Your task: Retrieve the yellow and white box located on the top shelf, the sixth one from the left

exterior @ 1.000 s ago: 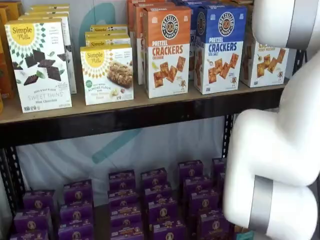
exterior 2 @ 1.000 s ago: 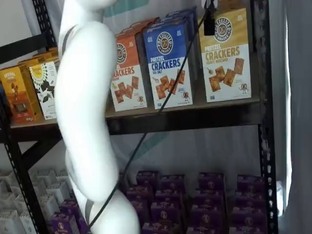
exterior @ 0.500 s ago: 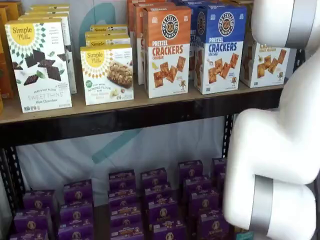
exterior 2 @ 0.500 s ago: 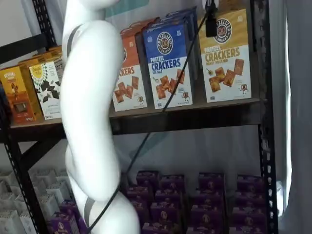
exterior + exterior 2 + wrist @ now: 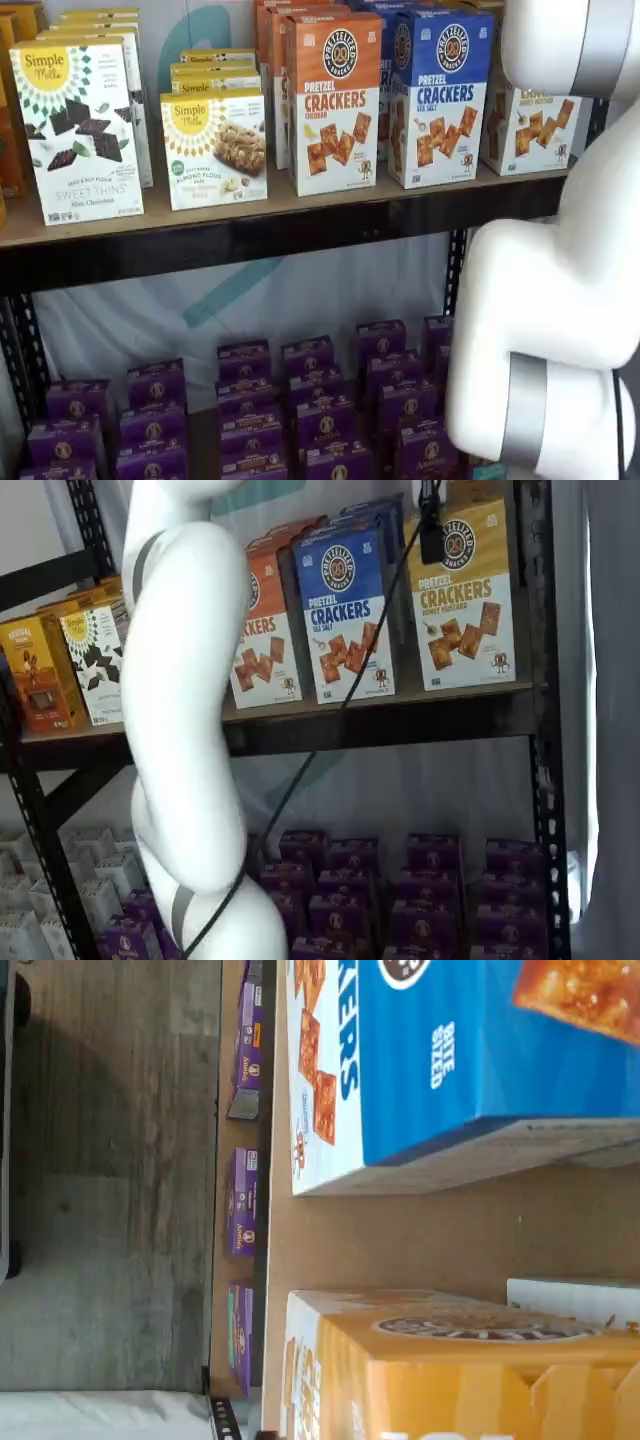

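Hanging from above in a shelf view, the gripper (image 5: 432, 535) is showing only as a dark finger with a cable running down beside it, so whether it is spread or pressed together cannot be told. Directly behind that finger, the yellow and white box (image 5: 463, 595) is standing upright on the top shelf (image 5: 400, 720), its yellow upper part level with the fingertip; contact between them cannot be judged. In the other shelf view, the same box (image 5: 530, 130) is peeking out from behind the white arm (image 5: 560, 290), which is covering the gripper there. Just beside the target, on the side away from the black upright (image 5: 540, 730), a blue cracker carton (image 5: 345, 615) is standing, and beyond it an orange cracker carton (image 5: 262, 630) is sitting partly hidden by the arm. In the wrist view, the yellow carton (image 5: 450, 1370) and the blue carton (image 5: 450, 1060) are lying close to the lens with a strip of bare board between them. Farther off, below the shelf, purple boxes (image 5: 400, 880) are standing in rows.
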You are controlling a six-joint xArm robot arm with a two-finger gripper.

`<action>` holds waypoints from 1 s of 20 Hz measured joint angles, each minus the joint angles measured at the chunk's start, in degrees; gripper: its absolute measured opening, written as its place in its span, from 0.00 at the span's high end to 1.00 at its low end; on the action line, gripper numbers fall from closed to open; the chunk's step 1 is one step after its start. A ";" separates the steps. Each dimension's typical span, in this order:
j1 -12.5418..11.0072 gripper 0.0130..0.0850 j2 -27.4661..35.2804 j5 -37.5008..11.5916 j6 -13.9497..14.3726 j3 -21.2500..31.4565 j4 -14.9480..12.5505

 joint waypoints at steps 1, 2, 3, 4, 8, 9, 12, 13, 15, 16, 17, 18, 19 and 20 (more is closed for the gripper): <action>-0.02 0.00 -0.05 -0.08 -0.02 0.10 0.04; -0.04 0.06 -0.12 -0.17 -0.04 0.23 0.05; -0.06 0.06 -0.15 -0.20 -0.06 0.28 0.07; -0.08 0.11 -0.17 -0.21 -0.07 0.31 0.11; -0.04 0.17 -0.18 -0.28 -0.08 0.28 -0.03; -0.01 0.17 -0.18 -0.34 -0.08 0.26 -0.08; 0.00 0.17 -0.12 -0.37 -0.09 0.10 -0.11; 0.00 0.22 -0.12 -0.44 -0.11 0.08 -0.12; -0.01 0.28 -0.14 -0.57 -0.16 0.06 -0.17; -0.02 0.28 -0.17 -0.65 -0.19 0.08 -0.19; -0.04 0.28 -0.20 -0.73 -0.21 0.12 -0.19; -0.06 0.28 -0.25 -0.84 -0.25 0.19 -0.20; -0.09 0.28 -0.34 -1.00 -0.28 0.32 -0.18; -0.11 0.28 -0.39 -1.06 -0.30 0.37 -0.14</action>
